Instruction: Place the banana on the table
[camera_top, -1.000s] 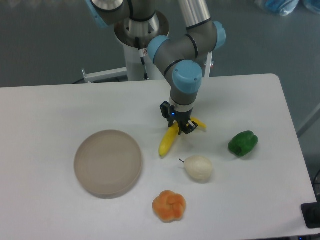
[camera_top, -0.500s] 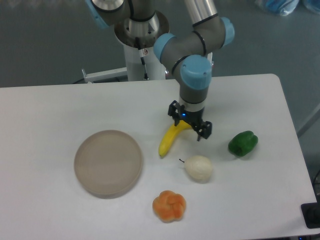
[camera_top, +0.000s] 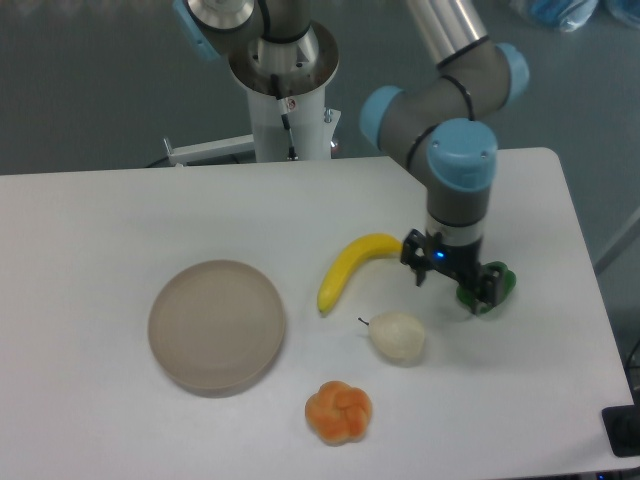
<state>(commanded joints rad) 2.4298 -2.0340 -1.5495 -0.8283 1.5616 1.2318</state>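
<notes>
The bright-yellow banana (camera_top: 352, 265) lies flat on the white table (camera_top: 120, 230), just right of the beige plate, curving from lower left to upper right. My gripper (camera_top: 452, 283) hangs open and empty to the right of the banana's upper end, apart from it. One of its fingers stands in front of the green pepper (camera_top: 498, 285), which is partly hidden.
A round beige plate (camera_top: 216, 325) sits at the left. A pale cream pear (camera_top: 397, 336) lies just below the banana and gripper. An orange pumpkin-shaped fruit (camera_top: 338, 411) is near the front edge. The arm's base column (camera_top: 285, 90) stands behind the table.
The gripper let go of the banana and moved right, from over the banana to next to the green pepper. The banana now lies almost fully uncovered on the table.
</notes>
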